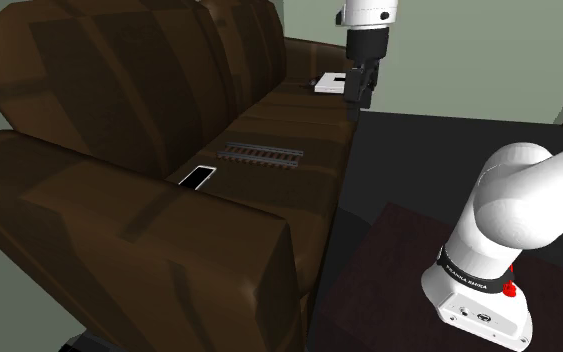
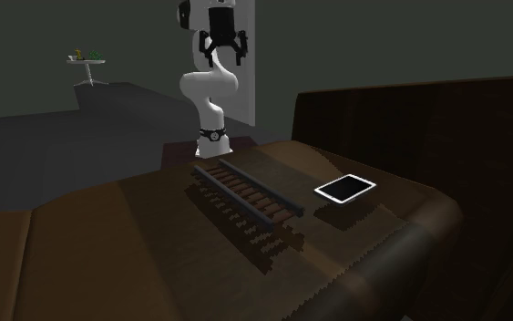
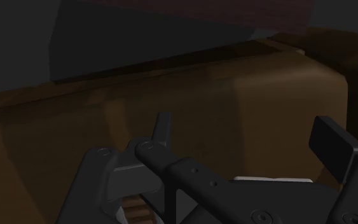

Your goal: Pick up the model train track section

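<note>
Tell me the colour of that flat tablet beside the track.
The thin flat tablet: black face, white rim; second exterior view shows it best.

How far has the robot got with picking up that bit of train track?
Nothing looks done yet: the track lies flat on the sofa. The jaws hang open and empty, well above the seat and away from the track. Reaching down, gripping and lifting all remain.

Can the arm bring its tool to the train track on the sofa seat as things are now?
Probably yes. The track lies flat on the sofa seat with nothing on top. The open tool hangs above, off to one side. The phone lies beside the track, apart from it.
</note>
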Available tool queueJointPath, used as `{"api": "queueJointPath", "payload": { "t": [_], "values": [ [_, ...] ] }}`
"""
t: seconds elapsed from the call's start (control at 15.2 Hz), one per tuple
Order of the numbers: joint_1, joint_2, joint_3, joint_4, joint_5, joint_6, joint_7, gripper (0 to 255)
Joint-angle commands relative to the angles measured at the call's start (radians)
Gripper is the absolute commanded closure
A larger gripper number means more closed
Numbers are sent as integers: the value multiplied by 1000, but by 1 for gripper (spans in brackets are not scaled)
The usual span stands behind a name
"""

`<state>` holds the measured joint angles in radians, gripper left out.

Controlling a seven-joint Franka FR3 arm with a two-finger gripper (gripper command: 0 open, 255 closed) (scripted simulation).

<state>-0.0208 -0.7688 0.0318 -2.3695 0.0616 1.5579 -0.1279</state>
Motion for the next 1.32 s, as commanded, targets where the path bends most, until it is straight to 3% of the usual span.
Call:
{"api": "queueJointPath", "payload": {
  "t": [0.0, 0.66, 1.25],
  "values": [
    [0, 0, 0, 0, 0, 0, 0, 0],
    [-3, 333, -133, 79, 11, 247, -204, 0],
    [2, 687, -218, 281, 113, 370, -405, 0]
  ]
}}
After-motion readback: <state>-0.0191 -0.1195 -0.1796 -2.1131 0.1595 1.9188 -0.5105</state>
